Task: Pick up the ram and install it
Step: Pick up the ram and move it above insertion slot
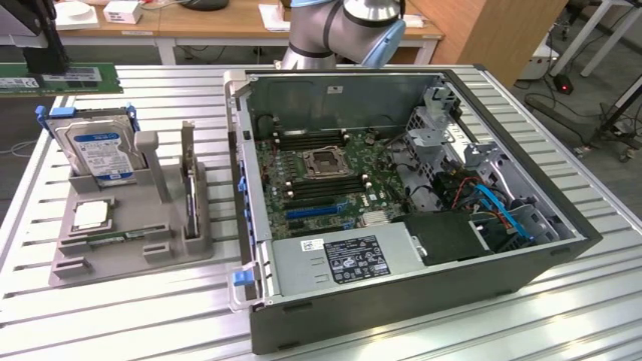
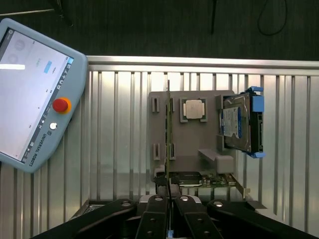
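Observation:
My gripper (image 1: pixel 47 66) hangs high at the exterior view's far left, above the table's back corner, shut on the ram (image 1: pixel 62 79). The ram is a long green stick with a white label, held level. In the wrist view the ram (image 2: pixel 168 129) shows edge-on as a thin line running out from between the dark fingers of my gripper (image 2: pixel 168 193). A second ram (image 1: pixel 113 239) stands on edge in the grey holder (image 1: pixel 135 252). The open computer case (image 1: pixel 561 226) lies on the exterior view's right, with the motherboard's memory slots (image 1: pixel 301 138) beside the processor socket (image 1: pixel 326 159).
The holder also carries a silver hard drive (image 1: pixel 101 150) in a blue frame and a square processor chip (image 1: pixel 90 214). A teach pendant (image 2: pixel 35 94) lies on the slatted metal table (image 1: pixel 120 316). Drive cages and cables (image 1: pixel 471 188) crowd the case's right part.

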Available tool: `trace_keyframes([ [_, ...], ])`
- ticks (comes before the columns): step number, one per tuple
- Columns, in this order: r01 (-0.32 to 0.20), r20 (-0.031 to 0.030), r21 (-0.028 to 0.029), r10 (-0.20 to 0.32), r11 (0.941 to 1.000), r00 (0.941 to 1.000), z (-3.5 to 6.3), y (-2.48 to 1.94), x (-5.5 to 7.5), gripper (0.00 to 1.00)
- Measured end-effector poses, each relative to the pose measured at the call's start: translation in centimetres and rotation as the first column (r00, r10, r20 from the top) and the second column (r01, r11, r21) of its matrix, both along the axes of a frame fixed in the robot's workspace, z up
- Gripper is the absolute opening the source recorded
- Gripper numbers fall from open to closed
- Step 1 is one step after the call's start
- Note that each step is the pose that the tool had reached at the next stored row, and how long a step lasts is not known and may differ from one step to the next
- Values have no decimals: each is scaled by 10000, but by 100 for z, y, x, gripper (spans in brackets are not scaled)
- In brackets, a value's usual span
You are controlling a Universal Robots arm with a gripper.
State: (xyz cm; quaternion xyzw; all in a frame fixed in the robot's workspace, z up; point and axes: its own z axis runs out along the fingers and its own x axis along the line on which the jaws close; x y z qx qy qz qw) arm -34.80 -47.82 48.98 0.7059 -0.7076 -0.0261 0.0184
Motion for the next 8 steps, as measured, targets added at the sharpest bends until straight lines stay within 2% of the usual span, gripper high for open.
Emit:
trace_keyframes([
  [8, 0, 1, 1, 0, 10000, 10000, -1, 0, 1, 11],
])
